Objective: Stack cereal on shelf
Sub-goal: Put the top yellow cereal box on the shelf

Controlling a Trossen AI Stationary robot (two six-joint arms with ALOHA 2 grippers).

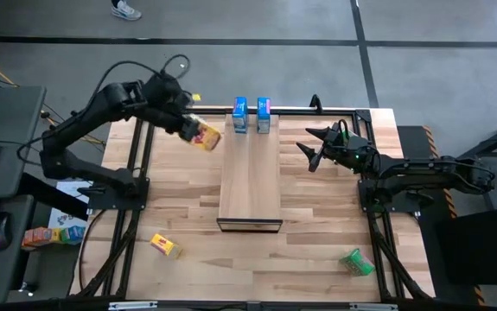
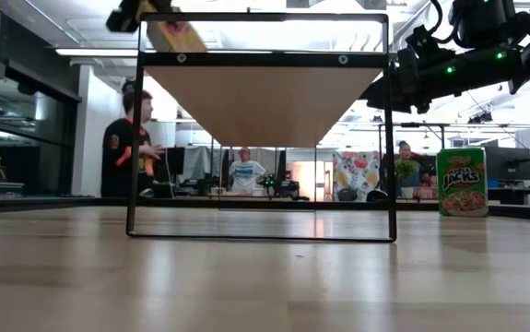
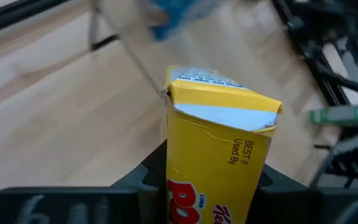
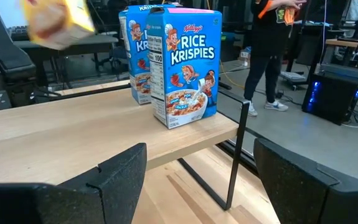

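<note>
Down at the near edge of the tabletop (image 1: 187,216), a second yellow box (image 1: 165,246) lies loose on the left and a green box (image 1: 356,262) on the right, both well clear of the action and both yet to be shelved. Moving up the table, the shelf (image 1: 250,186) runs away from us on its dark frame, bare along most of its length. Beside it on the right hangs the right gripper (image 1: 313,145), fingers spread and carrying nothing, waiting just off the board's edge. On the left, the left gripper (image 1: 181,125) is clamped on a yellow cereal box (image 1: 204,135), held tilted in the air just left of the shelf: this looks like the carry step, mid-transit. At the far end stand two blue boxes (image 1: 251,115) upright, side by side. The next move likely calls for swinging the yellow box over the board, squaring it upright and setting it down near the blues without nudging them or clipping the frame.
</note>
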